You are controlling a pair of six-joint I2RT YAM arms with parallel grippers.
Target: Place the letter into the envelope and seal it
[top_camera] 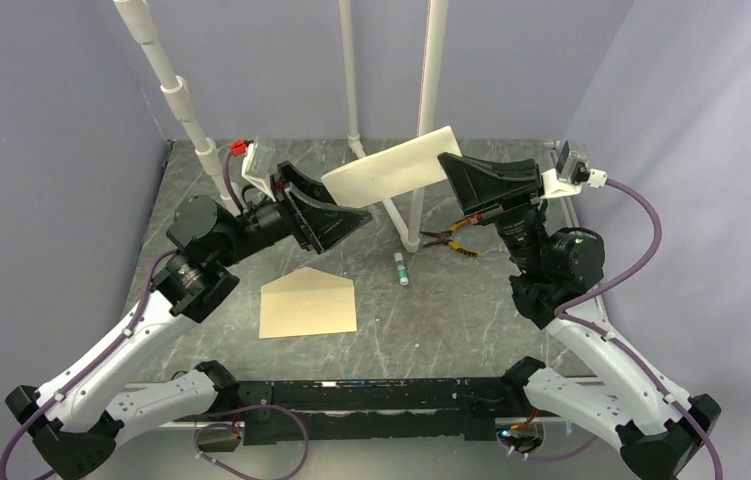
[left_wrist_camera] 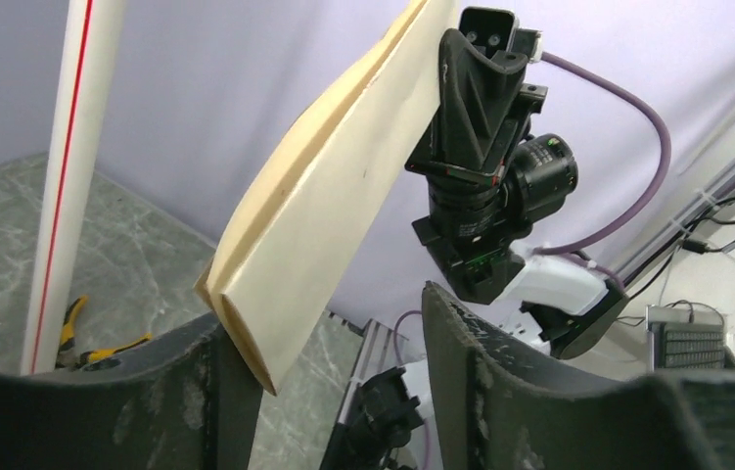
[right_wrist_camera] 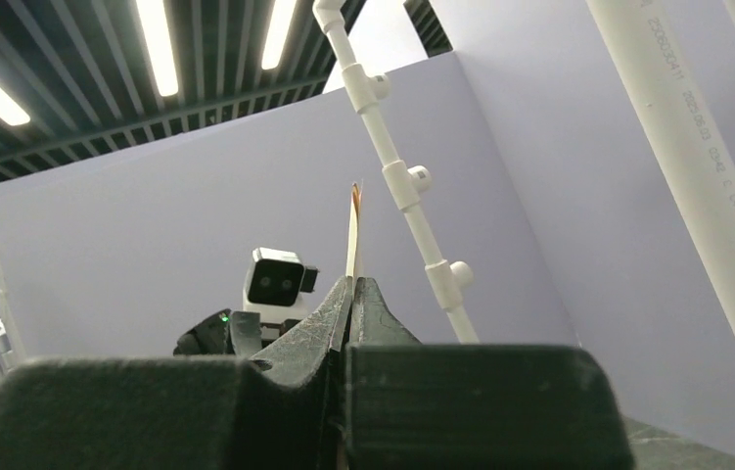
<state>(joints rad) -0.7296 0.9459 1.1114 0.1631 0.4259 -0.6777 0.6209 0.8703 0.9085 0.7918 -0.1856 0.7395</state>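
Observation:
The letter [top_camera: 391,168] is a folded cream sheet held in the air over the back of the table. My right gripper [top_camera: 451,165] is shut on its right end; in the right wrist view the sheet's thin edge [right_wrist_camera: 352,235] rises from between the closed jaws of that gripper [right_wrist_camera: 351,284]. My left gripper [top_camera: 336,205] is open at the letter's lower left end. In the left wrist view the letter's [left_wrist_camera: 334,196] lower corner hangs between the spread jaws of the left gripper [left_wrist_camera: 329,313], close to the left finger [left_wrist_camera: 211,392]. The tan envelope [top_camera: 308,303] lies flat on the table with its flap open.
A white glue stick [top_camera: 402,268] and yellow-handled pliers [top_camera: 451,240] lie on the grey marbled table [top_camera: 471,310] to the right of the envelope. White PVC pipes [top_camera: 418,200] stand at the back centre and another [top_camera: 183,105] at the back left. Pale lavender walls enclose the sides.

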